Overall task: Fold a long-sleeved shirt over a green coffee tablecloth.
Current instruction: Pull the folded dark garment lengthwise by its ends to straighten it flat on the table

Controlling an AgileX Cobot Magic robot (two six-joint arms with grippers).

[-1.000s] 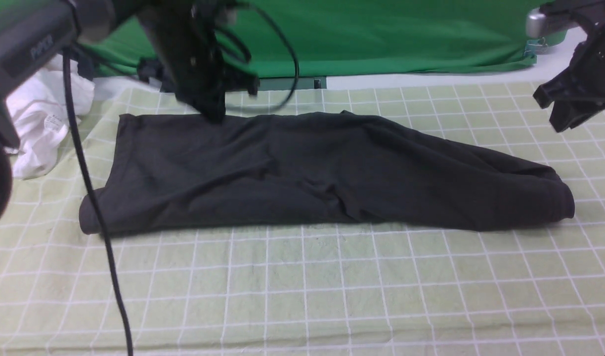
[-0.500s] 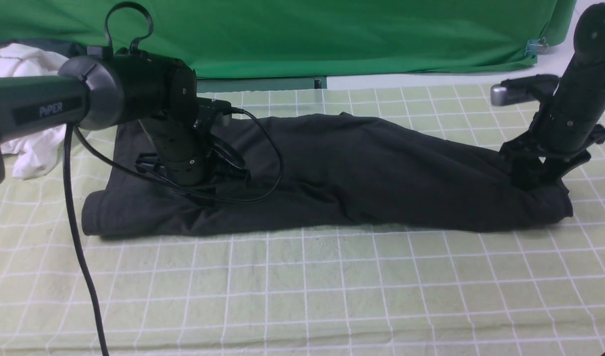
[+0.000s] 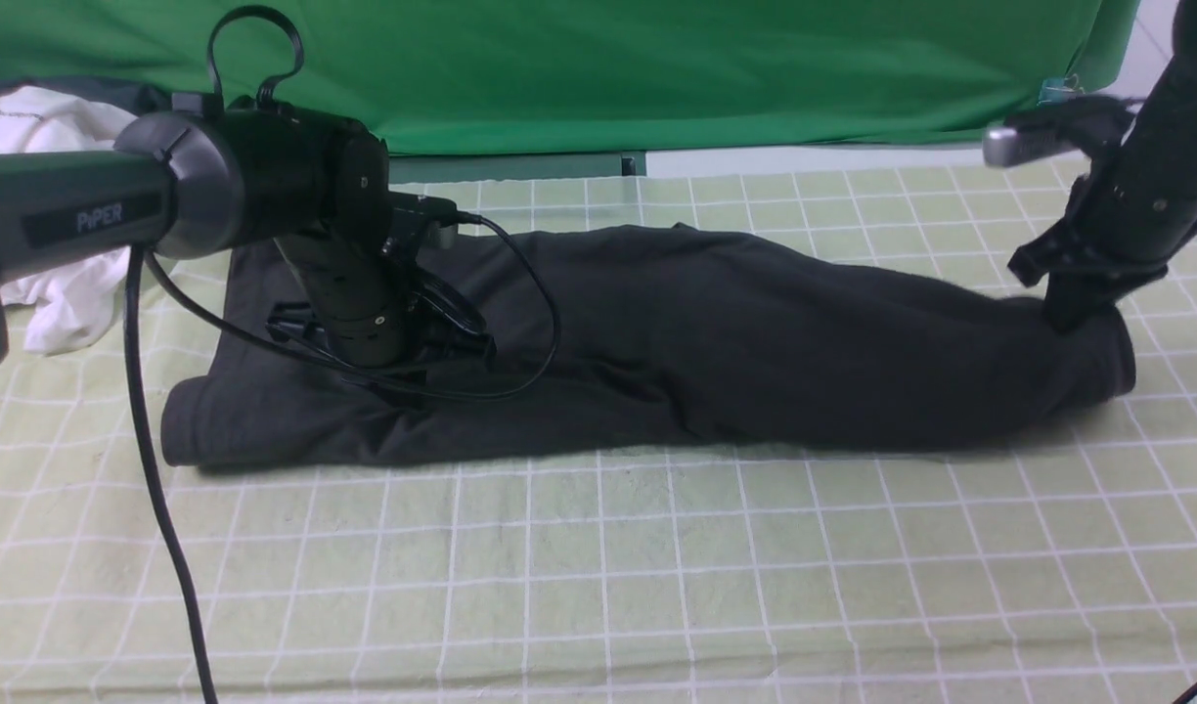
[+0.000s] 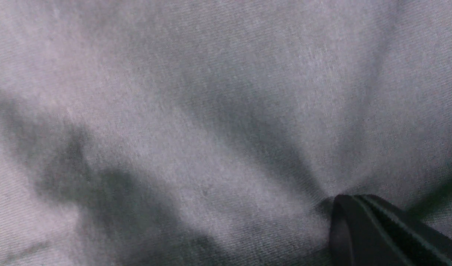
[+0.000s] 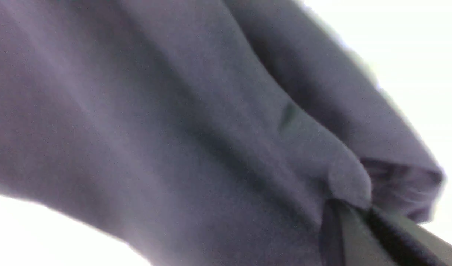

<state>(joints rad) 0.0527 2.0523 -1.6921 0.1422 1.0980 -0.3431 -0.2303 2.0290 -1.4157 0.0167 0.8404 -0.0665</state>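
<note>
The long-sleeved shirt point(image 3: 716, 342) lies as a long dark strip across the green coffee tablecloth point(image 3: 598, 567); no print or label shows. My left gripper point(image 3: 398, 376) is down on the strip's left part, shut, with the dark fabric point(image 4: 174, 111) puckered at its tip point(image 4: 344, 207). My right gripper point(image 3: 1063, 315) is shut on the strip's right end and holds that end slightly raised off the cloth. In the right wrist view the fabric point(image 5: 174, 129) drapes from the closed gripper point(image 5: 346, 210).
A white garment point(image 3: 66, 288) is bunched at the back left, beside the left arm. A plain deep-green backdrop point(image 3: 657, 68) hangs along the far edge. The left arm's black cable point(image 3: 158, 489) trails over the front left of the cloth.
Both arms came down from the back onto the shirt. In the last half second the right gripper rose, lifting the shirt's right end; the left arm stayed put.
</note>
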